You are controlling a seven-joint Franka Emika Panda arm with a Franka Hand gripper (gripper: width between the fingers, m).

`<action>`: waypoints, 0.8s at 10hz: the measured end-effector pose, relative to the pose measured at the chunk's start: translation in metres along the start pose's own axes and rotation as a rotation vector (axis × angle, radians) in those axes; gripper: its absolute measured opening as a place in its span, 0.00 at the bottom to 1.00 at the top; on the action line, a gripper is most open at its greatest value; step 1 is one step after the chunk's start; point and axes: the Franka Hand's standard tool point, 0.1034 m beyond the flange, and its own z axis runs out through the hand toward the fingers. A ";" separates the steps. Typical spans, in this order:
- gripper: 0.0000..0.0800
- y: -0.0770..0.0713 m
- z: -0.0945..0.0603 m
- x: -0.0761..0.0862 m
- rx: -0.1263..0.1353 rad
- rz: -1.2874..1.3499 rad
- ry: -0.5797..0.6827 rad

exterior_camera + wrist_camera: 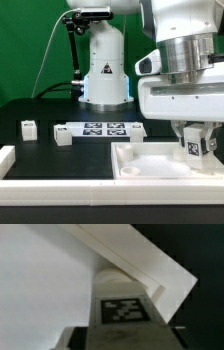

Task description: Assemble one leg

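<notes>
Black-and-white square tag (122, 310) on gripped leg (118, 283)

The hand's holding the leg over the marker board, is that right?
Not quite. The hand holds the leg over the large white tray-shaped piece, not over the marker board; the exterior view shows this.

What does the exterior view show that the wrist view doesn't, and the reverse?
Exterior only: the marker board, two loose legs by it, and the arm base.
Wrist only: a close look at the leg end next to the corner wall of the tray; whether they touch is unclear.
Both: the leg with its tag, held in the gripper, and the tray.
</notes>
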 end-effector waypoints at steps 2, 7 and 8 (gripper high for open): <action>0.36 0.000 0.001 -0.002 0.005 0.276 -0.009; 0.36 -0.002 0.003 -0.008 0.011 0.448 -0.035; 0.63 -0.002 0.002 -0.006 0.012 0.412 -0.034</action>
